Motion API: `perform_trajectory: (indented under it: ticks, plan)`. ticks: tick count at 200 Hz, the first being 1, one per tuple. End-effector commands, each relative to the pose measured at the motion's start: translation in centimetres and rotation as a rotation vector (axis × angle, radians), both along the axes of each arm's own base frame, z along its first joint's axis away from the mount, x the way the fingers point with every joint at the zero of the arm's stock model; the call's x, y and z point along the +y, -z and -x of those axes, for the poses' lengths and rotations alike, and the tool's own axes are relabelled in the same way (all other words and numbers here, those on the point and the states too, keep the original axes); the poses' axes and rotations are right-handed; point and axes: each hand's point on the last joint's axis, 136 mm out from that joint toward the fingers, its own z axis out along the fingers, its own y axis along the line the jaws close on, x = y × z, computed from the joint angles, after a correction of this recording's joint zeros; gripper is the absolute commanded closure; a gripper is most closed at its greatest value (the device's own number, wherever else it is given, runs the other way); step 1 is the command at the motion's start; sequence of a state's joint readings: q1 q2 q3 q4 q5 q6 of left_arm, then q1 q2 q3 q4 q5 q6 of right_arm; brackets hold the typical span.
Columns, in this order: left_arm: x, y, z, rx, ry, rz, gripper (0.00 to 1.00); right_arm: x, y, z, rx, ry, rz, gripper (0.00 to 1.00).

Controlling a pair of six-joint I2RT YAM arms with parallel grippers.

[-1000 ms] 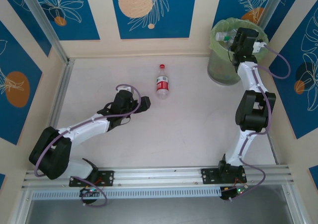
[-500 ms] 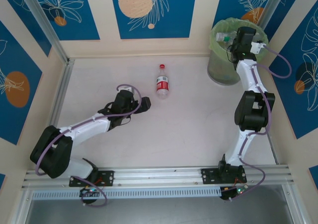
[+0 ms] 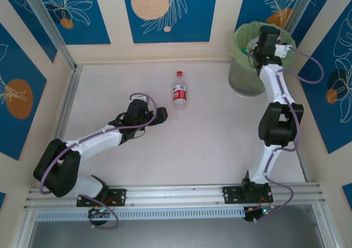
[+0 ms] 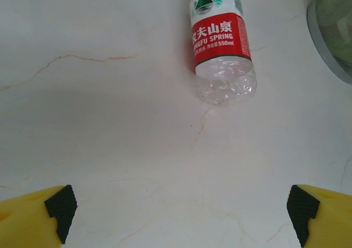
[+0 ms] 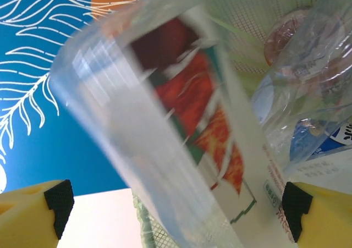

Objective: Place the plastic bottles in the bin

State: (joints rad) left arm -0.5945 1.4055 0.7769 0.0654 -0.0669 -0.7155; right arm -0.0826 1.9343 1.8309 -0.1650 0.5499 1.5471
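The left gripper (image 4: 179,209) sits low over the white marble-patterned table (image 4: 99,121), left of centre. Its yellow fingers (image 4: 27,220) are spread wide with nothing between them, and a red-labelled Nongfu Spring bottle (image 4: 221,44) lies on its side just beyond, base toward the gripper. The right gripper (image 5: 179,204) hangs over the mouth of the bin (image 3: 242,75) in the far right corner, fingers spread just as wide, and a blurred clear bottle (image 5: 181,121) with a red label slants between them above other bottles (image 5: 308,88) already inside; I cannot tell whether it touches either pad.
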Motion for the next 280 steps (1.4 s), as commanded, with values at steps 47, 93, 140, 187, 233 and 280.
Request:
perform_trajectory:
  ticks: [47,93,140,187,233,280]
  plan:
    - [-3.0,-0.5,-0.8,0.012,0.129,-0.020,0.00,2.4,-6.5,3.1,-0.049,-0.069,0.173,0.01]
    - [-4.4,0.0,-1.9,0.033,0.160,-0.067,0.00,4.0,-8.3,4.1,-0.032,-0.191,0.345,0.00]
    - [-6.8,0.8,-3.8,0.040,0.206,-0.136,0.00,7.5,-10.1,6.7,-0.041,-0.393,0.549,0.01]
    - [-8.4,2.2,-7.0,0.060,0.178,-0.224,0.00,12.9,-9.2,11.7,-0.110,-0.706,0.704,0.01]
    - [-9.2,4.0,-8.7,0.111,0.083,-0.413,0.00,17.3,-6.5,16.4,-0.203,-0.953,0.700,0.01]
    - [-10.9,5.8,-10.4,0.105,0.024,-0.500,0.00,19.0,-2.3,18.9,-0.157,-1.069,0.593,0.01]
